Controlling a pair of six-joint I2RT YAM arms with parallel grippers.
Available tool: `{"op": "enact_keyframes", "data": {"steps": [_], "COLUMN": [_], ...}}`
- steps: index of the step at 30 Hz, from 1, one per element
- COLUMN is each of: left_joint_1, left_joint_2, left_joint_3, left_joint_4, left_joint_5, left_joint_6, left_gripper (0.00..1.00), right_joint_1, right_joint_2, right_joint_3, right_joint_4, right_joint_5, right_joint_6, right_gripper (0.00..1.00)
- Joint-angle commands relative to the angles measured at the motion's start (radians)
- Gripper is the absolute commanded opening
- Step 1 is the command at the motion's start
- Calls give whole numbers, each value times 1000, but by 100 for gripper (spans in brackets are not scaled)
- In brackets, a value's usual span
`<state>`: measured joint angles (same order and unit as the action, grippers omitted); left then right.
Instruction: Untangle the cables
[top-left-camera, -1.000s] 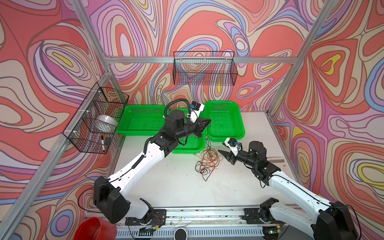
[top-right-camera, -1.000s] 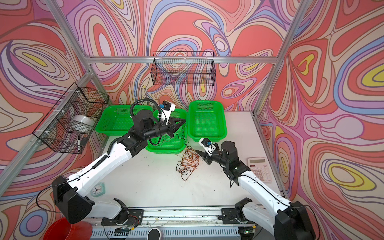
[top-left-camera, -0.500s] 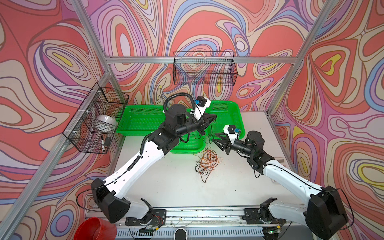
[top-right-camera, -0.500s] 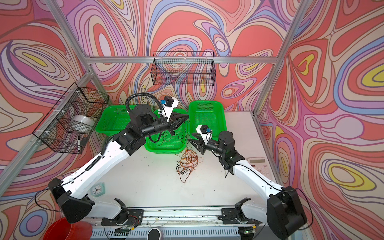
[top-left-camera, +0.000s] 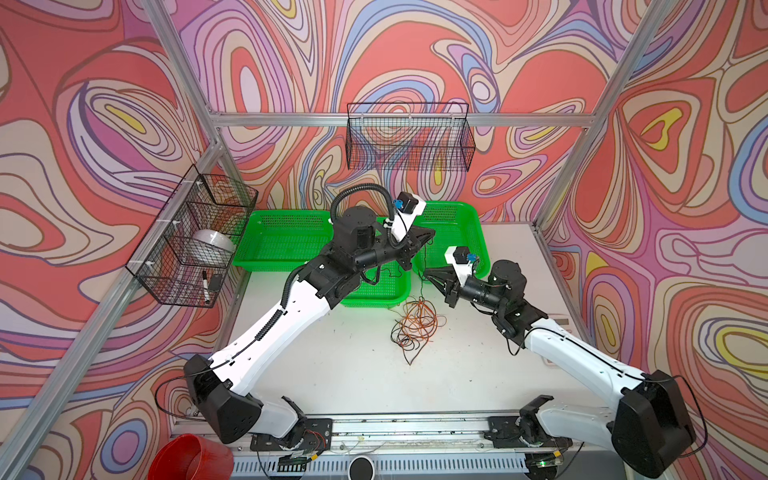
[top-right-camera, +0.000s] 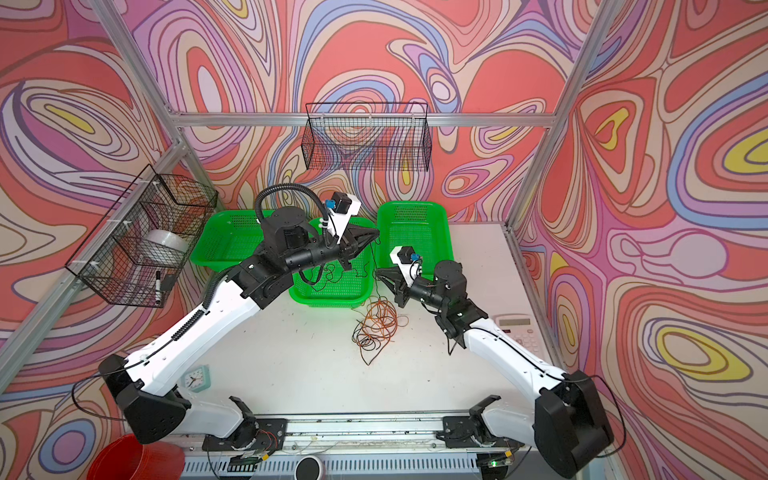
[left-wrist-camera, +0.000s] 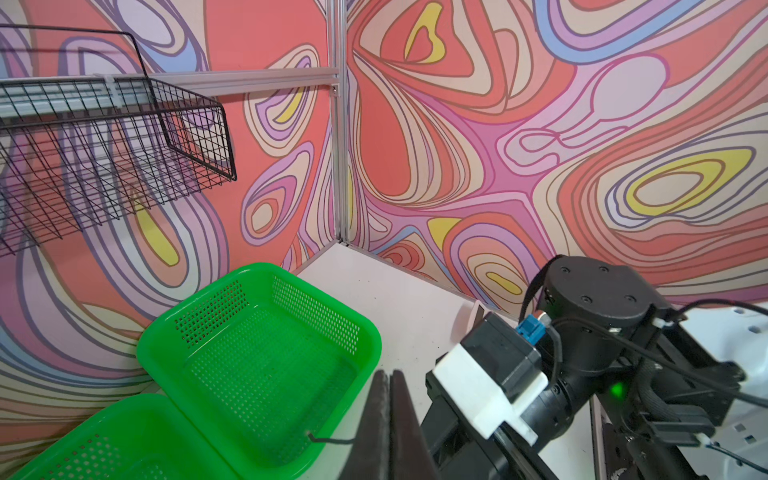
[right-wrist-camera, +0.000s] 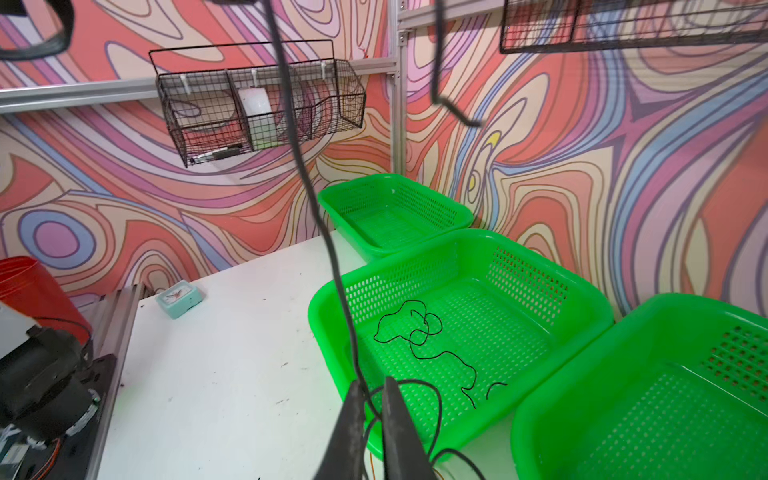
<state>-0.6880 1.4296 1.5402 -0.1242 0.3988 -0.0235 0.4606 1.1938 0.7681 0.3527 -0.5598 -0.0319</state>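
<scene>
- Step in hand: drawing the black cable (right-wrist-camera: 308, 183) out of the other cables (top-left-camera: 415, 328). These lie in a loose heap of orange-brown, red and black loops on the table (top-left-camera: 332, 374), just in front of the middle green basket (top-left-camera: 376, 300).
- left gripper (top-left-camera: 430, 236): raised over the basket, jaws pressed flat together on the black cable; a short end pokes out beside them.
- right gripper (top-left-camera: 426, 273): lower, by the basket's near corner, jaws closed down to a slit with the same black strand pinched between them.
- The strand runs from the upper grip down through the lower one towards the heap (very thin, hard to trace in both top views).
- Next move, my guess: spread the two grips apart or lift, slowly. Too fast and the whole heap could drag along, or a knot could tighten.
- Only the right wrist view and the top right view show clearly the black wire curled on the basket floor.
- The whole heap shows only in the top views; the left wrist view misses it entirely.
- How far the jaws are closed can be read only from the wrist views.
</scene>
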Motion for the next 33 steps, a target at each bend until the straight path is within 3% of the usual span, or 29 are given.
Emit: {"op": "enact_keyframes", "data": {"steps": [1, 5, 6, 9, 12, 17, 21, 28, 30, 33], "left_joint_1": [-5, -4, -4, -4, -5, -4, -5, -5, -5, -5], "left_joint_2": [-13, -18, -17, -6, 7, 25, 29, 34, 31, 25], "left_joint_3": [49, 68, 72, 106, 138, 181, 190, 209, 211, 208], "left_joint_4": [-21, -43, -43, -53, -57, -61, -60, -68, -69, -78], "left_joint_5": [-38, -61, -61, -49, -37, -32, -29, -39, -44, -52], "left_joint_6": [62, 87, 89, 91, 91, 103, 105, 119, 126, 137], "left_gripper": [0, 0, 0, 0, 0, 0, 0, 0, 0, 0], "right_joint_1": [4, -2, -3, -6, -8, -7, 13, 64, 66, 66], "right_joint_2": [-50, -80, -92, -127, -153, -105, -23, 116, 128, 113], "right_joint_3": [-26, -75, -96, -137, -143, -135, -138, -67, -65, -86], "right_joint_4": [13, 46, 77, 142, 130, 58, 120, 242, 258, 290], "right_joint_5": [87, 172, 184, 211, 183, -34, -36, -72, -42, 4], "right_joint_6": [12, 55, 69, 79, 50, -1, 25, 59, 64, 67], "right_gripper": [6, 0, 3, 30, 46, 55, 57, 53, 43, 20]}}
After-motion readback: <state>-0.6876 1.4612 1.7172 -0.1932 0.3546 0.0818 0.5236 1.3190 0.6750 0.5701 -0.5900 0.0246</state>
